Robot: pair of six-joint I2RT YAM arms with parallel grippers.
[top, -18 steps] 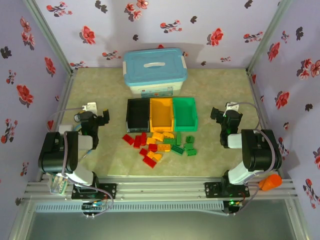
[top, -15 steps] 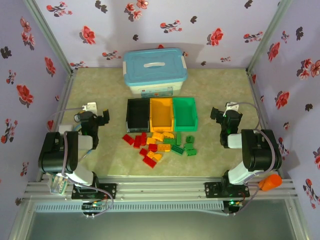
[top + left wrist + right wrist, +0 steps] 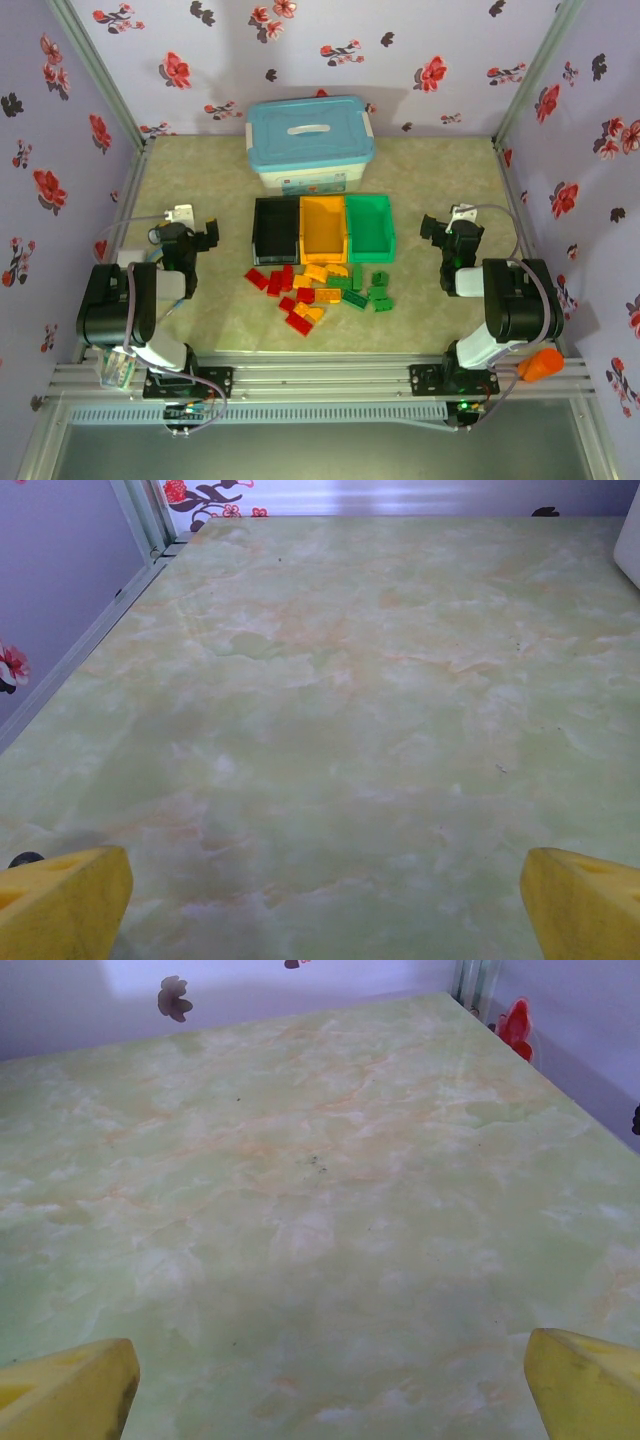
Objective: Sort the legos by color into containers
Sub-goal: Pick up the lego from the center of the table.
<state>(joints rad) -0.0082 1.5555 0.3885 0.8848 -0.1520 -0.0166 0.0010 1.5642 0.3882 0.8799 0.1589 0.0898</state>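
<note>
Beside the containers (image 3: 322,230), legos (image 3: 328,294) overlapping, left fingers (image 3: 62,902), right fingers (image 3: 66,1392) apart, cropped at frame edges.

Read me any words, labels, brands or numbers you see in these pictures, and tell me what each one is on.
None can be read.
Front label on the white box with the light-blue lid: dark print, too small and blurred to read.
No other lettering is visible.
</note>
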